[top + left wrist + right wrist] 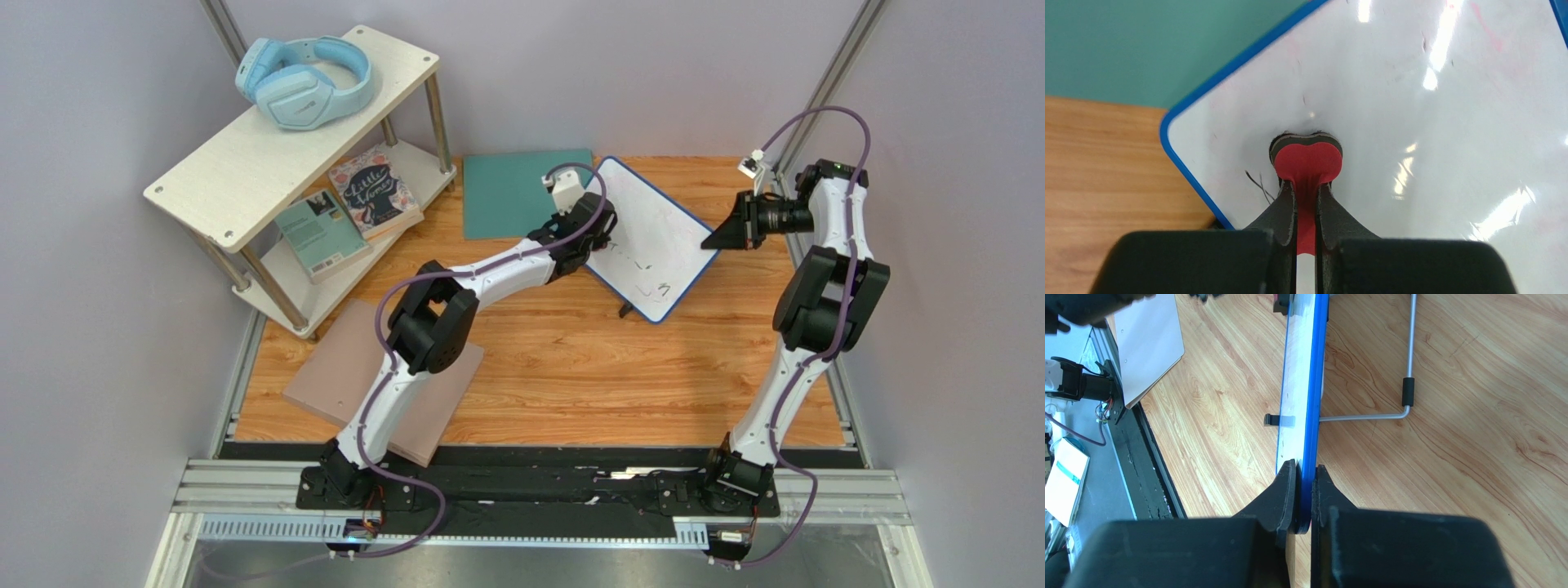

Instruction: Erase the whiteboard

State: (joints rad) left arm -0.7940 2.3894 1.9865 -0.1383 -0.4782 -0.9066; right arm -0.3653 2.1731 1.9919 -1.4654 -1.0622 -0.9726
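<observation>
Whiteboard (650,239): we see it toward the back of the table (589,368), propped at a tilt between the two grippers, its left corner just beside the teal mat (515,194).
Surface: mostly white, with glare; we make out a few thin dark marks (1260,184) near the lower blue frame.
Eraser (1308,160): a red pad with a dark backing, pressed flat against the board's face near the left corner.
Left gripper (1306,202): its fingers are closed tight on the eraser's red stem.
Right gripper (1306,478): its fingers are pinched on the board's blue edge at the right-hand corner.
Stand (1411,355): a bent wire leg rests on the wood behind the board.
Surroundings: a pinkish-tan board (356,368) lies under the left arm; a shelf (282,135) at far left carries blue headphones (304,80), with books (374,190) below.
</observation>
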